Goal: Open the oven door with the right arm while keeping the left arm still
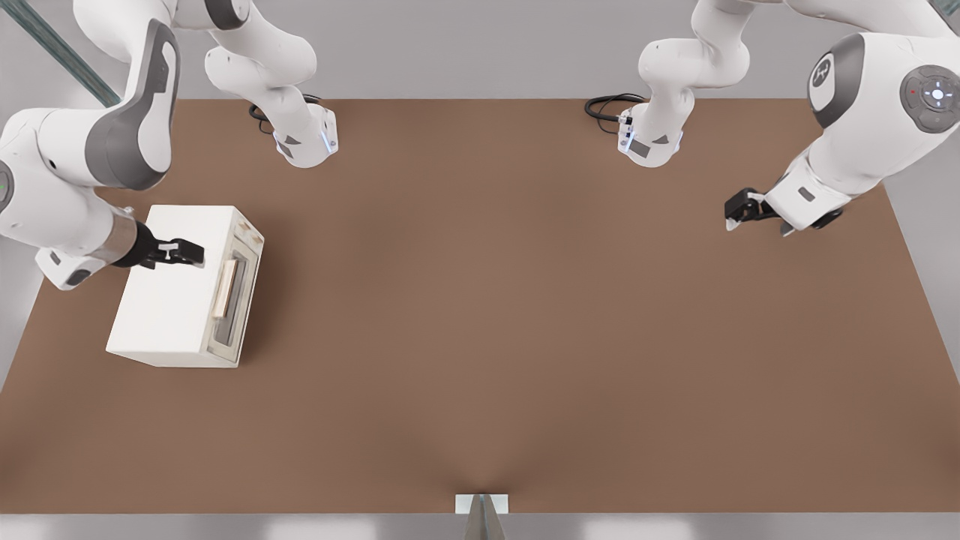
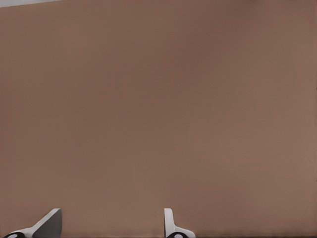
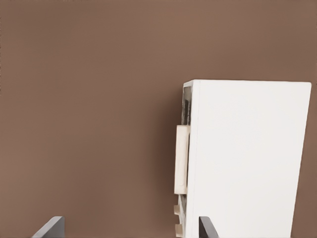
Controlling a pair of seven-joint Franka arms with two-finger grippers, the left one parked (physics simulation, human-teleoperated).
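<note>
- One oven is seen on the brown table, at the front view's left, near the table's left edge.
- Its plain white top is turned up toward the camera, and the oven door is on the side facing the front view's right.
- The door is seen flat against the oven body, with its pale bar handle running along it.
- In the right wrist view the handle is shown standing out from the door's edge, beside the white top of the oven.
- The right arm is reached in from the front view's left edge, and its gripper is held over the oven's top, near the door side but apart from the handle.
- Two dark fingers are seen well apart in the right wrist view, so the gripper is spread wide and nothing is held between them.
- One fingertip is seen over bare table and the other over the oven's top.
</note>
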